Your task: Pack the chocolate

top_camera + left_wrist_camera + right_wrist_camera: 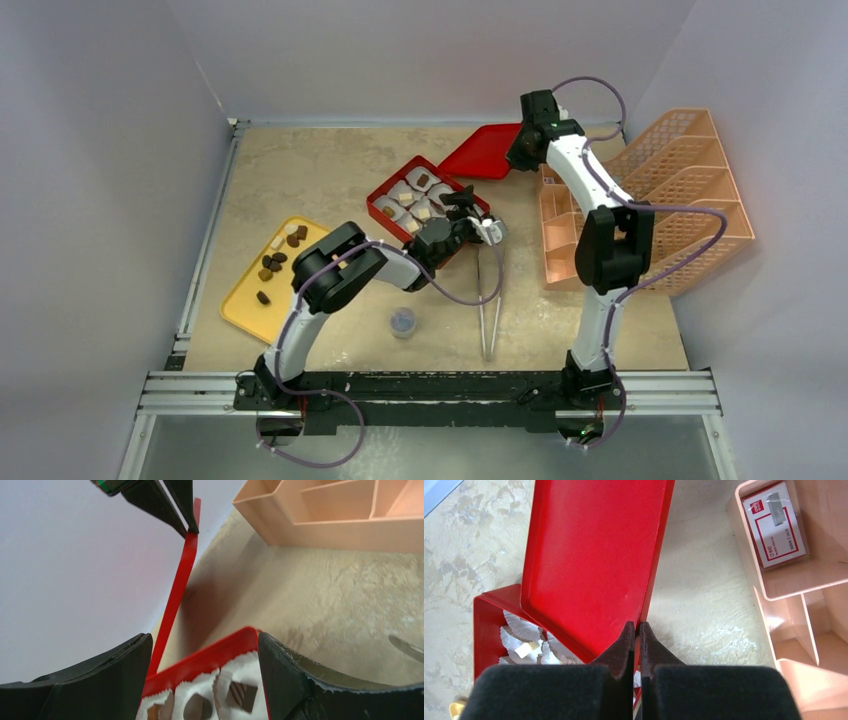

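Right wrist view: we see the right end effector (636, 632) pinching the red lid (589, 555) by its edge; left end effector (204, 639) spread wide astride the red box (200, 662).

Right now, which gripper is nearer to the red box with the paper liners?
Left. The left gripper is open with the red box corner between its fingers; the right gripper is shut on the red lid edge, beyond the box's far side.
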`<state>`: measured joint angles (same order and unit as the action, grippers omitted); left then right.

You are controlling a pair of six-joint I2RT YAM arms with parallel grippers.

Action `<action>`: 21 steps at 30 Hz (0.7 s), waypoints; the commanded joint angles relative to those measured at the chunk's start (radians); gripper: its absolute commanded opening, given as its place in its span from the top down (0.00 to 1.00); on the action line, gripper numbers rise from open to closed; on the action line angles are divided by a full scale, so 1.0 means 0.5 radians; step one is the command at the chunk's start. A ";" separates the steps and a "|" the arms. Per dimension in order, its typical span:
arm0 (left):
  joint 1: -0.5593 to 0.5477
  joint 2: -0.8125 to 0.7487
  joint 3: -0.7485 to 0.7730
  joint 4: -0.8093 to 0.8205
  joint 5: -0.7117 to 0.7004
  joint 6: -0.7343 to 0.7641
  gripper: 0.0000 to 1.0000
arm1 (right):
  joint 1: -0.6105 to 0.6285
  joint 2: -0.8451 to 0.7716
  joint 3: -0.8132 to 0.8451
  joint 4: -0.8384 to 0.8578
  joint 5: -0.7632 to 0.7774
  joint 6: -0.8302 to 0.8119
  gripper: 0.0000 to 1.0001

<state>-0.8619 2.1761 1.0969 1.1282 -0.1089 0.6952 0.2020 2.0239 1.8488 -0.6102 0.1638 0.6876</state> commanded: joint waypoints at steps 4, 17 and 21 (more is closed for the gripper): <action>-0.010 0.143 0.355 0.186 0.039 0.214 0.24 | 0.014 -0.237 -0.112 0.056 -0.143 -0.116 1.00; -0.009 0.429 0.766 -0.140 0.106 0.418 0.30 | 0.015 -0.320 -0.216 0.075 -0.175 -0.166 1.00; 0.002 0.503 0.919 -0.192 0.118 0.463 0.50 | 0.016 -0.335 -0.206 0.079 -0.177 -0.209 1.00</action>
<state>-0.8661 2.4123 1.4704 1.0363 -0.0776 0.8860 0.2020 1.9358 1.7405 -0.5919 0.1303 0.6262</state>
